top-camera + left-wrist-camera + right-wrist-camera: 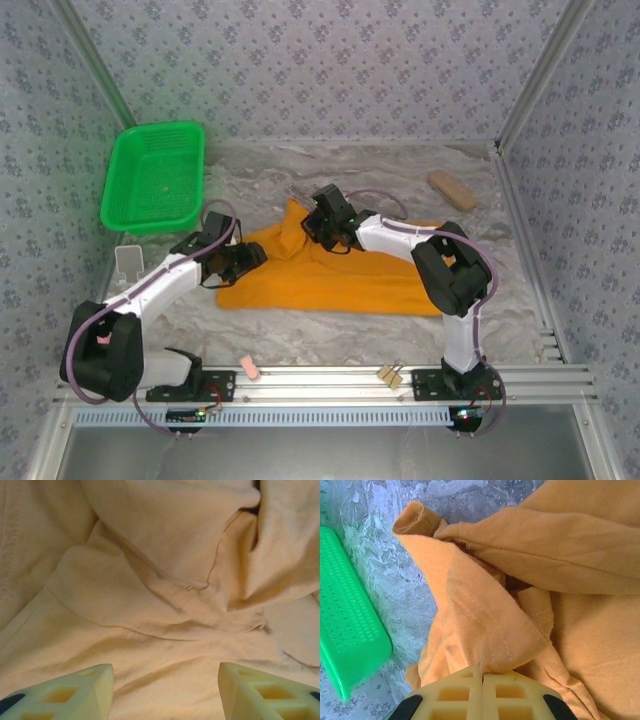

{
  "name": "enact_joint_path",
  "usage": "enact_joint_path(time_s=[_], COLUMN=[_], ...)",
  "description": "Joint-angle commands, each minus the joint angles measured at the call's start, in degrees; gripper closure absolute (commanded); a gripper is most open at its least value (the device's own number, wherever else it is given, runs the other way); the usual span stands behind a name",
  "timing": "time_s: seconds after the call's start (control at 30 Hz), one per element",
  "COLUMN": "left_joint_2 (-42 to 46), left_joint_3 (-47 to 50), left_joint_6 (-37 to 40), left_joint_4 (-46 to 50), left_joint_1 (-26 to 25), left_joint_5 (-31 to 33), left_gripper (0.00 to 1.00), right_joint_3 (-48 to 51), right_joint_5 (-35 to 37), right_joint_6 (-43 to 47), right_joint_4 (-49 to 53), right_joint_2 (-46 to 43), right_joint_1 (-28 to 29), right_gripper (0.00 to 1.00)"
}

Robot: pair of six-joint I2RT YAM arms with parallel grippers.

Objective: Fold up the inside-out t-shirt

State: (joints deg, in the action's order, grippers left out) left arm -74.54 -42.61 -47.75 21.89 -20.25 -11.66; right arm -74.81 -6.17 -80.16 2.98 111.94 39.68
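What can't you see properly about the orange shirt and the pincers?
Right wrist view: how much t-shirt is pinched, hidden inside the shut right pincer.
Left wrist view: the t-shirt's outline, cut off by every edge.
Top view: small pink thing on the rail, too small to name.

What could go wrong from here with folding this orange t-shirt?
1. The right fingers are shut on a thin edge of the t-shirt by its bunched sleeve. A pull might slip it free or lift only one layer.
2. The left fingers are open over wrinkled cloth, gripping nothing, so a one-sided lift could skew the fold.
3. The green basket sits near that corner, so a wide swing might knock it.
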Motion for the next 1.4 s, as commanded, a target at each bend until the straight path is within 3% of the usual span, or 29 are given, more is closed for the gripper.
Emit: enact_joint_path(time_s=[0.0,0.13,0.27,0.37,0.47,0.5,0.6,0.77,0.87,0.97,1.07,1.3,1.33,1.37], left_joint_2=[-0.77,-0.86,-4.32,-6.49,-7.53,-8.15,-10.23,-14.47,-16.34,-16.22,-14.48,-14.42,-15.07,-16.09], left_joint_3=[-1.33,-2.75,-1.09,-4.60,-7.93,-8.90,-9.25,-12.08,-13.88,-12.51,-10.08,-9.62,-10.53,-11.33], left_joint_6=[-3.57,-6.89,-9.36,-9.78,-12.73,-14.59,-21.62,-31.31,-32.73,-34.38,-37.21,-45.99,-46.73,-47.56], left_joint_4=[-2.24,-3.97,-15.19,-14.81,-12.66,-11.90,-13.24,-9.01,-4.91,-4.70,-4.66,-5.90,-5.38,-4.68], left_joint_1=[-0.14,-0.40,-1.37,-3.40,-6.73,-7.59,-8.89,-10.74,-10.73,-10.37,-10.40,-10.29,-10.21,-9.91], left_joint_5=[-2.54,-2.47,0.46,4.51,8.51,9.37,9.66,12.67,14.48,15.25,16.03,18.24,17.94,17.33], left_gripper=[0.42,0.39,0.40,0.39,0.01,0.00,0.01,0.24,0.29,0.25,0.00,0.01,0.05,0.16], right_joint_3=[0.30,-1.05,-1.59,-0.27,0.15,0.34,2.02,3.27,4.23,5.40,5.85,5.99,5.99,5.99], right_joint_5=[0.75,-4.24,-2.90,-1.07,-0.68,-0.61,-1.11,-1.32,-1.96,0.20,0.73,1.60,1.24,1.08], right_joint_6=[-3.36,-5.85,-7.28,-9.20,-10.30,-10.86,-13.88,-16.62,-17.81,-17.65,-17.08,-16.15,-16.22,-16.40], right_joint_4=[1.17,0.97,2.69,2.38,2.46,2.43,1.30,0.59,-0.37,0.44,1.01,2.60,2.53,2.41], right_joint_2=[-2.43,-3.50,-4.98,-6.63,-7.86,-8.28,-9.26,-9.72,-10.14,-11.72,-12.90,-15.06,-15.17,-15.15], right_joint_1=[0.43,1.78,2.95,3.05,3.45,3.77,4.77,6.44,6.59,6.80,6.17,5.14,5.25,5.45], right_gripper=[1.00,0.99,0.99,1.00,0.99,0.99,0.99,0.99,0.98,0.98,0.99,1.00,1.00,1.00])
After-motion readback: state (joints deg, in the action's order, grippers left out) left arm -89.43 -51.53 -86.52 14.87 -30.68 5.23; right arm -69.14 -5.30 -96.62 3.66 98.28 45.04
